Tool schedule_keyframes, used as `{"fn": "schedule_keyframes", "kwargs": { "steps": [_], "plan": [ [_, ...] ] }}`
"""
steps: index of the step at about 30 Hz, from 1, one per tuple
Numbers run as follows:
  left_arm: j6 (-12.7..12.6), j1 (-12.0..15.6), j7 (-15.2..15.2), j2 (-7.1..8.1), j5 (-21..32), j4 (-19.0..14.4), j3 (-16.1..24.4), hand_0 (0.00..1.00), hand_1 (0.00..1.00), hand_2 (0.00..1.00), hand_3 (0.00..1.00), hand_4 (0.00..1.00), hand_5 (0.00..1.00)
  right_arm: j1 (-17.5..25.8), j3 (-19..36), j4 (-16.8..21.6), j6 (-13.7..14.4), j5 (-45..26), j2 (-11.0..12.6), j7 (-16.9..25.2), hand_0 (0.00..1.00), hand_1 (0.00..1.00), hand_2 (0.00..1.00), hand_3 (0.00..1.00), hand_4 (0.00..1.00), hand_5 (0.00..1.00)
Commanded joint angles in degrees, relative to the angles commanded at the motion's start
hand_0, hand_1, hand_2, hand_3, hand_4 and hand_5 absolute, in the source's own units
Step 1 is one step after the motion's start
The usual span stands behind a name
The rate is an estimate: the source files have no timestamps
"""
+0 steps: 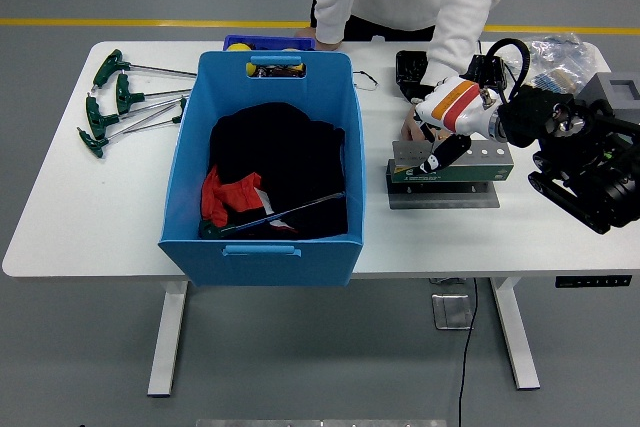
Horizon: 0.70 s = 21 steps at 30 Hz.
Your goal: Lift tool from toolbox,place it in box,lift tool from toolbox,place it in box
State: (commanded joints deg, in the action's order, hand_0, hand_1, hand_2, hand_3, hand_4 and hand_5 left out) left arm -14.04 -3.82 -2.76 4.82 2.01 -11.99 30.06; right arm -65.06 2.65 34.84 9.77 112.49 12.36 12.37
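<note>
Bright, even overhead light; sharp focus

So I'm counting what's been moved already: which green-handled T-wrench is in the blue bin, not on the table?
The one lying diagonally on the dark cloth in the blue bin; the other T-wrenches lie on the table left of it.
</note>
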Motion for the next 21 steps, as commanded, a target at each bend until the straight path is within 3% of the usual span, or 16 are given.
{"fn": "schedule_keyframes", "kwargs": {
  "steps": [3,7,8,21],
  "plan": [
    [0.0,-0.1,-0.1,0.04,0.1,0.0,-0.1,0.689,0.768,0.836,0.851,0.998,0.762,-0.4,-1.8,-0.7,0.6,-0.4,-0.6,0.4,0.727,0.450,0.447,0.341,0.998,0.796],
    [-0.1,-0.1,0.0,0.10,0.0,-0.1,-0.1,0.689,0.768,0.836,0.851,0.998,0.762,-1.0,-0.6,-2.2,-0.8,2.2,-1.5,1.5,0.727,0.450,0.447,0.341,0.998,0.796],
    [-0.1,-0.1,0.0,0.11,-0.1,-0.1,-0.1,0.689,0.768,0.835,0.850,0.998,0.765,-1.1,0.2,-2.7,-1.5,3.4,-1.8,1.9,0.707,0.416,0.408,0.333,0.998,0.798],
    [-0.3,-0.6,0.3,0.31,-0.5,-0.5,-0.2,0.688,0.767,0.834,0.850,0.998,0.769,-1.3,4.0,-6.4,-3.7,9.6,-3.2,3.9,0.711,0.440,0.437,0.336,0.998,0.815]
  ]
}}
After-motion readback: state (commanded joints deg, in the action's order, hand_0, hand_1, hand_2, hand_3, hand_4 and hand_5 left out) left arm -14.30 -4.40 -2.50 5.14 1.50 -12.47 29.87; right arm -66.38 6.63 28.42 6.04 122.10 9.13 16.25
